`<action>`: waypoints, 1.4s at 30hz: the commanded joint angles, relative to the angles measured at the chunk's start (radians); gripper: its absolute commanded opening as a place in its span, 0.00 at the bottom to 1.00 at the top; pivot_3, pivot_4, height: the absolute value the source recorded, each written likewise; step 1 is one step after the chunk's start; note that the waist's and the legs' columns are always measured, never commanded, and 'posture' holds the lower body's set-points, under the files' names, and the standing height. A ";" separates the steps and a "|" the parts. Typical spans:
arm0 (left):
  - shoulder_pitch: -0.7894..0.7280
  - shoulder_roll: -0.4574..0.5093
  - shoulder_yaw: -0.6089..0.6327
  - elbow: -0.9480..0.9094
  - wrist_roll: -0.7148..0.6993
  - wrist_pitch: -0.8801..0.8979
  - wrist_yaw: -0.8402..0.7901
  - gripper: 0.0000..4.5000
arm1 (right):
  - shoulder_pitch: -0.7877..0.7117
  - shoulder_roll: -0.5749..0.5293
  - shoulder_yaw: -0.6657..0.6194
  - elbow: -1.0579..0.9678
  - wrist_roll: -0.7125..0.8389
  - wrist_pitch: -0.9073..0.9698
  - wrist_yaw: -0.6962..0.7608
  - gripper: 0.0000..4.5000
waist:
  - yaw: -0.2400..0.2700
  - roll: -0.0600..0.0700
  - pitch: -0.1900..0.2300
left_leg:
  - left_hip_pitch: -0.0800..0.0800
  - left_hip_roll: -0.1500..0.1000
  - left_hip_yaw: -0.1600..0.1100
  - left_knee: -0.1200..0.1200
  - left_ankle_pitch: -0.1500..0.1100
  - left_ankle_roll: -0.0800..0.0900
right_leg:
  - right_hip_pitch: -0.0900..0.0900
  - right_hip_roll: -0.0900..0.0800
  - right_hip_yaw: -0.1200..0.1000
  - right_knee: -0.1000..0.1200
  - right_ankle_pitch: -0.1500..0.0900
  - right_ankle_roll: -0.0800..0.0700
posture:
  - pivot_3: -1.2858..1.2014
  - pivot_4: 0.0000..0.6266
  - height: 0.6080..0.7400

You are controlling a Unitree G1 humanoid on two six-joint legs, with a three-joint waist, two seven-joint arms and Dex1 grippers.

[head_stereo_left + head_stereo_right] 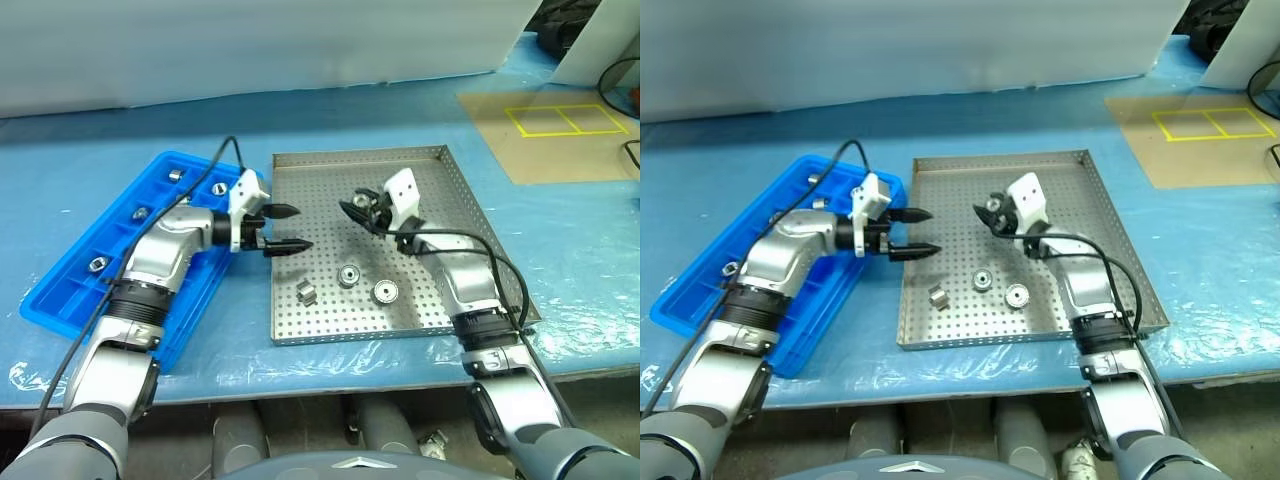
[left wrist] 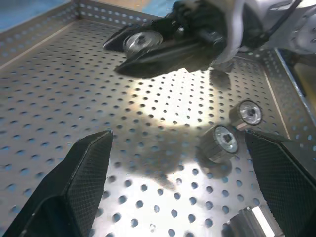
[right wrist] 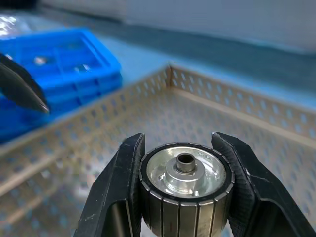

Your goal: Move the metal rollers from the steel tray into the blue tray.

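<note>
right gripper [image 3: 183,185] clamped on one roller [image 3: 185,173], held above the steel tray [image 1: 440,190] | left gripper [image 1: 283,229] spread wide, empty (over the tray's left edge) | three rollers [image 1: 348,275] on the tray floor; blue tray [image 1: 60,290] beside

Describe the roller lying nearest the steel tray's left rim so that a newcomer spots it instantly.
On the perforated steel tray, look at its near half. Three loose rollers lie there; this roller is leftmost, on its side, whereas its two neighbours show round faces with centre holes.
</note>
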 commanded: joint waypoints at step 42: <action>0.496 0.349 0.479 -0.531 -0.144 0.210 0.350 1.00 | -0.397 0.568 0.208 0.672 -0.025 -0.350 0.158 0.38 | 0.115 0.001 0.001 | -0.012 0.003 -0.018 -0.004 0.006 -0.011 | -0.006 -0.001 -0.011 0.005 -0.005 -0.007 | 0.61 0.24 1.00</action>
